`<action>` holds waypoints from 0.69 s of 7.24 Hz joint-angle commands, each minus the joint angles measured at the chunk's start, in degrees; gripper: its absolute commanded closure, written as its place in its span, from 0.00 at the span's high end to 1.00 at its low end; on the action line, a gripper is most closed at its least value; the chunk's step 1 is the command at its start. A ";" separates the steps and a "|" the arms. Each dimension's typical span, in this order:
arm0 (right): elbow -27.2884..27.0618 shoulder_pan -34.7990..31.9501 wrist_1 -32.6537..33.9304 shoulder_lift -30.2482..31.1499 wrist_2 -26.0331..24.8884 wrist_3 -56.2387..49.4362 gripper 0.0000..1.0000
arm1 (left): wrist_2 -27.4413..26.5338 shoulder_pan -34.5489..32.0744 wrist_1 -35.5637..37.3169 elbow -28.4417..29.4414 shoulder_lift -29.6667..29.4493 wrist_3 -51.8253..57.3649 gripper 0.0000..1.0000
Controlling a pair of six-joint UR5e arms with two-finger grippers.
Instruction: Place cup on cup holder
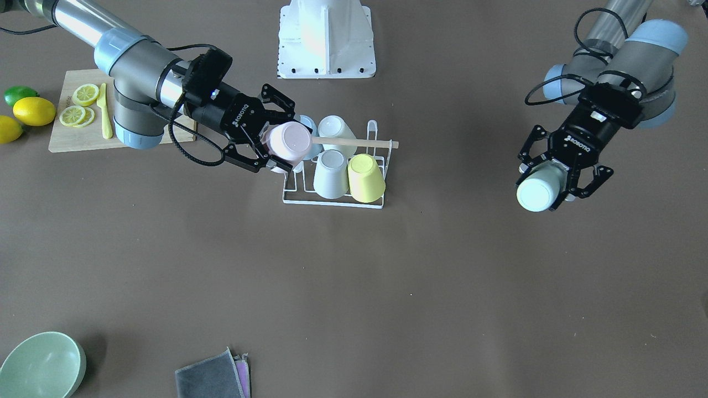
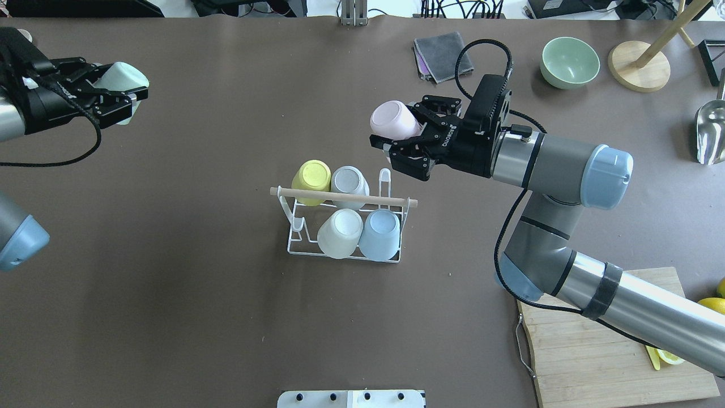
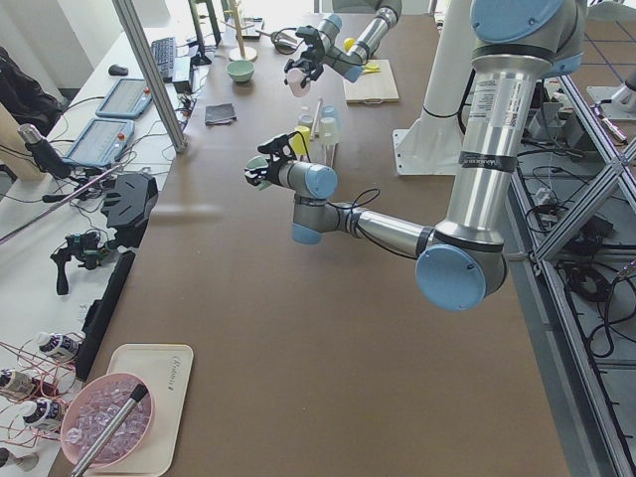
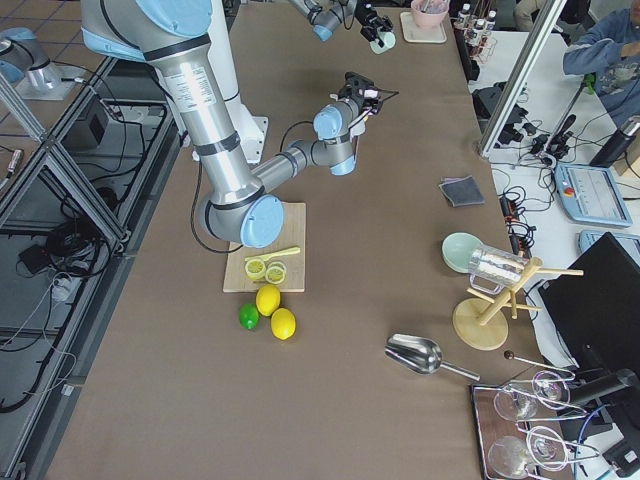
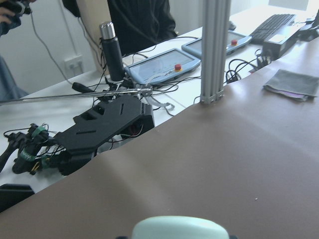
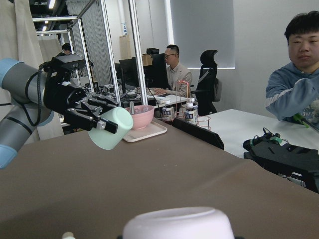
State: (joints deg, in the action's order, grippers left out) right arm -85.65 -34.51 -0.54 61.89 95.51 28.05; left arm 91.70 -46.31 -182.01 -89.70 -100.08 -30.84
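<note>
Pink cup (image 2: pixel 389 116) is clamped between the fingers of the right gripper (image 2: pixel 401 131), and we see it lying on its side, closed bottom pointing away from the wrist, lifted clear of the table. Just below and beside it we find the cup holder (image 2: pixel 298 233). The cup hangs off the rack's far right corner, close to the right end of the wooden rod (image 2: pixel 342 196), and is on no prong. On the rack we count four upside-down cups: a yellow cup (image 2: pixel 311 174) and a grey cup (image 2: pixel 349 181) in the far row, a white cup (image 2: pixel 340 232) and a blue cup (image 2: pixel 379 233) in the near row. Over on the far left, the left gripper (image 2: pixel 127 90) is closed around a mint cup (image 2: pixel 127 76), up in the air and well apart from the rack. Out along the table's far edge we spot a folded grey cloth (image 2: pixel 442 54) and a green bowl (image 2: pixel 569 62). A wooden cutting board (image 2: pixel 595 340) lies near, on the right.
</note>
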 commanded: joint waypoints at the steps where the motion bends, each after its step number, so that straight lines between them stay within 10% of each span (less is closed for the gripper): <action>1: 1.09 2.60 0.10 -0.54 -2.69 -1.76 0.00 | -15.52 10.49 -4.48 -1.69 -2.92 -2.03 0.00; 5: 2.59 3.57 0.19 -0.72 -3.05 -3.18 0.00 | -31.82 22.91 -7.31 -10.22 -5.21 5.40 0.00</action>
State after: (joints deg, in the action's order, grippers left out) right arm -83.42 -31.02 -0.45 61.38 92.56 25.14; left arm 63.40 -26.58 -188.99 -97.26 -104.38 -29.55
